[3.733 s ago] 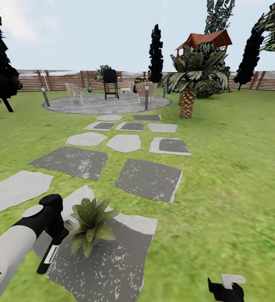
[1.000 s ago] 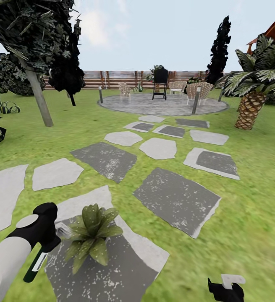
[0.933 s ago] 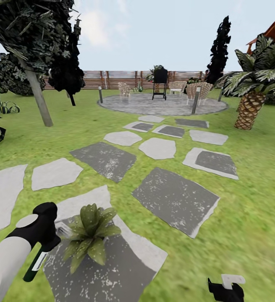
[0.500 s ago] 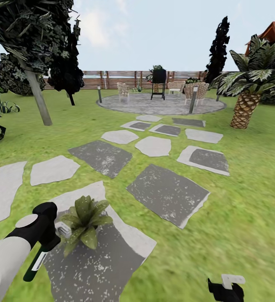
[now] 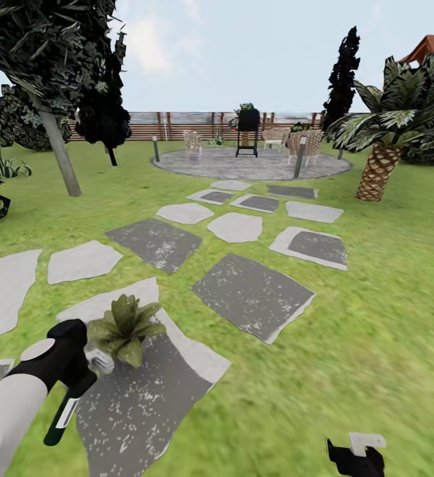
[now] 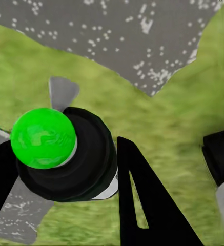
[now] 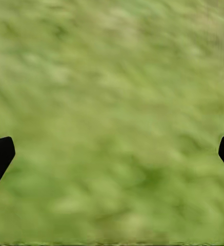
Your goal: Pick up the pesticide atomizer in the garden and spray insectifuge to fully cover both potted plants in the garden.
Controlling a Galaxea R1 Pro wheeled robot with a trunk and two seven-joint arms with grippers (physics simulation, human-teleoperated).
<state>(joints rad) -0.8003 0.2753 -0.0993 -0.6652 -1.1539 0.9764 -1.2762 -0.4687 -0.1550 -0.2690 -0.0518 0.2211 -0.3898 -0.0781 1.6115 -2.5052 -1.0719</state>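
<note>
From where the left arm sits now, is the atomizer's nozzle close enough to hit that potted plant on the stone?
Probably yes. The left gripper holds the pesticide atomizer with its greyish nozzle head right beside the potted plant, pointing toward its leaves, with nothing between them.

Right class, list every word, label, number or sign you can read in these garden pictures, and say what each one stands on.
No text can be read anywhere.
White label on the pesticide atomizer, held in the left gripper: too small and blurred to read.
Green cap of the atomizer in the left wrist view: its faint marks are not legible.
Bollard lamp on the patio: no readable sign.
</note>
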